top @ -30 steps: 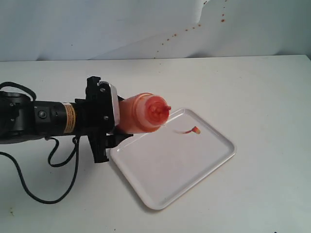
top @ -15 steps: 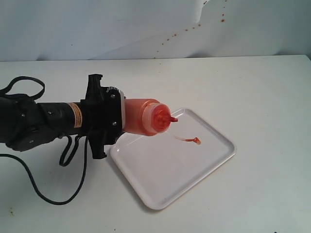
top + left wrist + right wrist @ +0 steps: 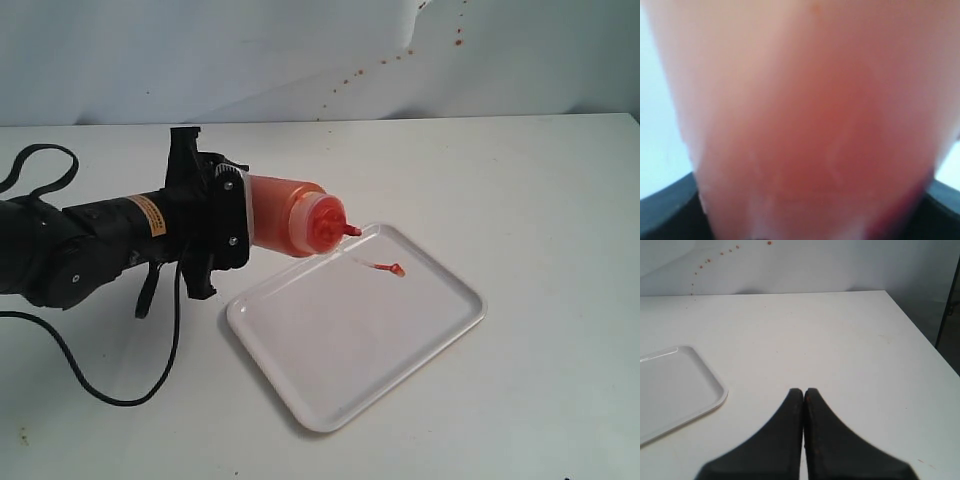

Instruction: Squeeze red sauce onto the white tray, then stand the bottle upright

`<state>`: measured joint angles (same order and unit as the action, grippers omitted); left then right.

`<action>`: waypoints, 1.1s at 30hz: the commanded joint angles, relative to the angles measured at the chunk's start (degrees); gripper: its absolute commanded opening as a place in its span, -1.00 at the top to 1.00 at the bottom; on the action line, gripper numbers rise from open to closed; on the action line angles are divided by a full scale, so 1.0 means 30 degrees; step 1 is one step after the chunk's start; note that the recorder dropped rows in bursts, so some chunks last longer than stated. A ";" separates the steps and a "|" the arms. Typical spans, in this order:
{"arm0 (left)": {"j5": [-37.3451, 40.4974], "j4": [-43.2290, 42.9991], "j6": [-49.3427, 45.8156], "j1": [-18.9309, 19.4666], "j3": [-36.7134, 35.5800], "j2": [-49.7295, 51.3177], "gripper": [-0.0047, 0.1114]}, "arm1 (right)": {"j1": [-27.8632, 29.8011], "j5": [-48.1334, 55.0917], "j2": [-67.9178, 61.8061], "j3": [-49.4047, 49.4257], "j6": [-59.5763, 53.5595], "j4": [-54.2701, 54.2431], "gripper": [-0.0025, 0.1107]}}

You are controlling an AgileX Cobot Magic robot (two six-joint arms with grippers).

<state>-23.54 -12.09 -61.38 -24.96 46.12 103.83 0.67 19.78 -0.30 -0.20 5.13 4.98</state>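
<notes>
Left wrist view is filled by the bottle (image 3: pixel 810 125), blurred orange-red and pressed close to the lens, with dark edges at both lower corners. In the exterior view the left gripper (image 3: pixel 238 228) is seen clamped around the bottle's base end, its jaws set wide by the body. The bottle is carried clear of the worktop (image 3: pixel 520 180). Its long axis lies nearly level and runs away from the gripper toward the right, with the nozzle (image 3: pixel 349 231) dipped slightly and apparently over the far-left rim of the tray (image 3: pixel 330 350). Just beyond the nozzle, a small blob of sauce (image 3: pixel 396 268) with a thin trail lies on the tray, so the squeezing is judged done or nearly so. For standing, the nozzle end would have to be swung upward and the base lowered onto the worktop, and only the left arm is placed for that. The right gripper (image 3: pixel 804 393) is closed on nothing, well apart past the tray's other side. Red specks (image 3: pixel 459 41) are scattered on the wall (image 3: pixel 200 60) behind.
</notes>
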 commanded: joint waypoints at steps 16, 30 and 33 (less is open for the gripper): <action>-0.1515 0.0858 -0.3276 -0.0096 0.0054 -0.0391 0.92 | -0.0043 -0.0058 0.0101 0.0066 -0.0049 -0.0055 0.96; -0.4200 0.2971 -0.4781 -0.0096 0.0054 -0.0391 0.92 | -0.0043 -0.0058 0.0101 0.0066 -0.0049 -0.0055 0.96; -0.4152 0.2971 -0.4778 -0.0096 0.0054 -0.0391 0.92 | -0.0043 -0.0058 0.0101 0.0066 -0.0049 -0.0055 0.96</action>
<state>-32.66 -4.45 -76.03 -24.96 46.12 103.83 0.67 19.78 -0.30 -0.20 5.13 4.98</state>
